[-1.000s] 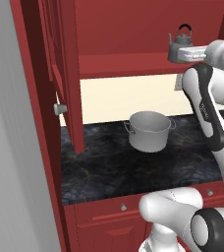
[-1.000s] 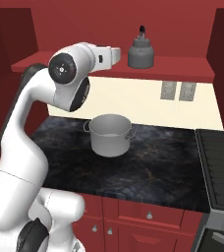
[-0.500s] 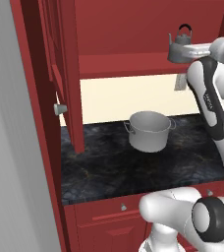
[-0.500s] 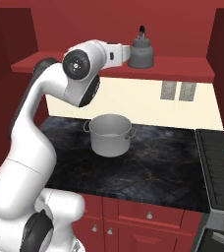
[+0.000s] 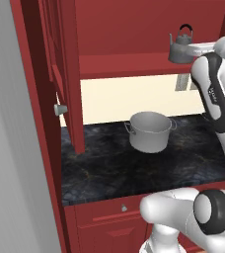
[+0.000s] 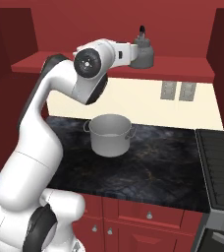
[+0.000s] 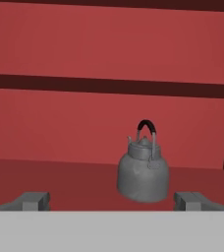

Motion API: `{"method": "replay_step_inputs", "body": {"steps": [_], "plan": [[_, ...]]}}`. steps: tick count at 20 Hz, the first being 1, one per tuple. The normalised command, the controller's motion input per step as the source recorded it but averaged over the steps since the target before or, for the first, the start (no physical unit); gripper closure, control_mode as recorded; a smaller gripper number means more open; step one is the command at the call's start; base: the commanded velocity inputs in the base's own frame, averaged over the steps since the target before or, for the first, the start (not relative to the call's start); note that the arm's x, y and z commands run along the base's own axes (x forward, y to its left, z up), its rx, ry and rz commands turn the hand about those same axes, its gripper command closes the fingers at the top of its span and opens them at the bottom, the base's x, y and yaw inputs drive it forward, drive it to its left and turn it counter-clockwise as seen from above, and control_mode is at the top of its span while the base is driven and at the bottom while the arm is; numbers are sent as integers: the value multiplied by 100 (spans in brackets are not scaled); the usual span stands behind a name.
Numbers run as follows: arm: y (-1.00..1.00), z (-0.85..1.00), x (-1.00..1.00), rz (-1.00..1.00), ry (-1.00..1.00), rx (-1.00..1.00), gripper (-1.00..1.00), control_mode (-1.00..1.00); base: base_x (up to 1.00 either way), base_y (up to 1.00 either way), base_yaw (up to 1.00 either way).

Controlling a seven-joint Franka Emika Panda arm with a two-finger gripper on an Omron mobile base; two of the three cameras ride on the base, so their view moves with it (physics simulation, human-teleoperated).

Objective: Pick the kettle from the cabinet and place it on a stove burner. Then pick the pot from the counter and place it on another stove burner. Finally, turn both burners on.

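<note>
The small grey kettle (image 7: 143, 173) with a black arched handle stands upright on the red cabinet shelf (image 7: 50, 172). My gripper (image 7: 114, 201) is level with it and a short way in front, open, with the kettle right of centre between the fingertips (image 7: 35, 200) and nothing held. From the right base view my white hand (image 6: 126, 52) reaches in just left of the kettle (image 6: 144, 54). In the left base view the kettle (image 5: 181, 47) sits on the shelf (image 5: 129, 65). The wide silver pot (image 6: 110, 134) rests on the black counter (image 6: 153, 170) below.
The cabinet door (image 5: 67, 79) hangs open at the left, its round silver knob (image 5: 60, 109) facing out. The black stove (image 6: 221, 167) lies at the counter's right end. Two wall outlets (image 6: 178, 91) sit under the shelf. Red drawers (image 6: 148, 214) run below the counter.
The arm has swung up and toward the shelf, bringing the hand from in front of the cabinet rightward to the kettle. The jaws stayed wide. Kettle and pot have not moved.
</note>
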Motion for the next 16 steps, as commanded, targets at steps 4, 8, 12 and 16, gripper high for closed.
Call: {"method": "replay_step_inputs", "body": {"steps": [4, 8, 12, 16], "plan": [[-23, 0, 4, 0, 0, 1, -100, -100, 0, 0, 0], [-10, 0, 6, 0, 0, 0, -100, -100, 0, 0, 0], [-20, 0, 3, 0, 0, 2, -100, -100, 0, 0, 0], [0, 0, 17, 0, 0, 0, -100, -100, 0, 0, 0]]}}
